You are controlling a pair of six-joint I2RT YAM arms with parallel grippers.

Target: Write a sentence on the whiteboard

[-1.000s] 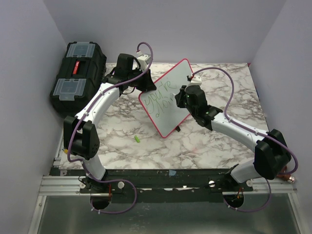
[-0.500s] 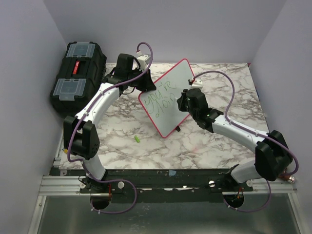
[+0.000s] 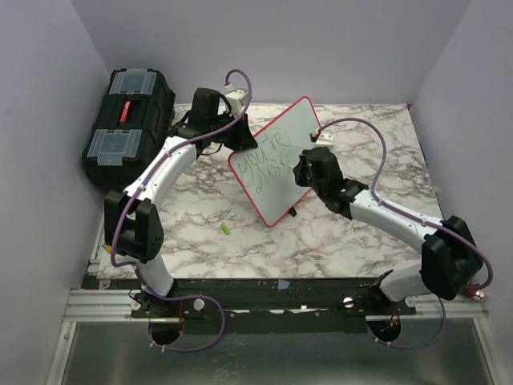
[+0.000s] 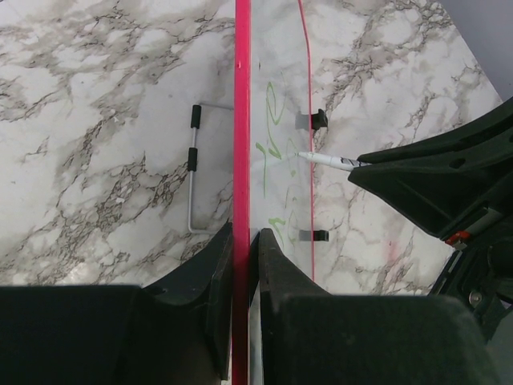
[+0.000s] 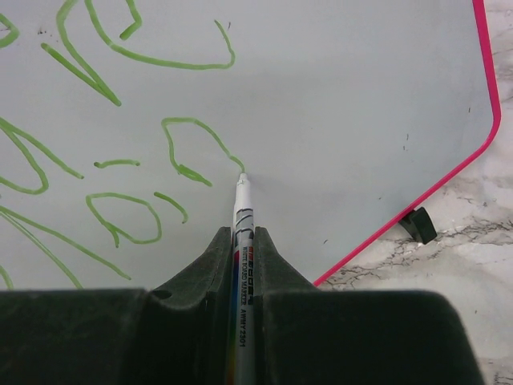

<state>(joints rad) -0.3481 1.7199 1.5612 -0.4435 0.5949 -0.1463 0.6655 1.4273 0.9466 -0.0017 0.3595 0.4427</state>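
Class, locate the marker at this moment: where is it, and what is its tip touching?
In the right wrist view the marker sits clamped in the right end effector, its tip on the whiteboard at the end of a green stroke.

Sentence partly beyond left edge

White arm shells, black joints, purple cables, matte-black left claw, right claw.

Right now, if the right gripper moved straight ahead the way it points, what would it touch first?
The whiteboard. The right gripper is shut on a marker whose tip seems to touch the white surface, at the end of a green stroke of the sentence.
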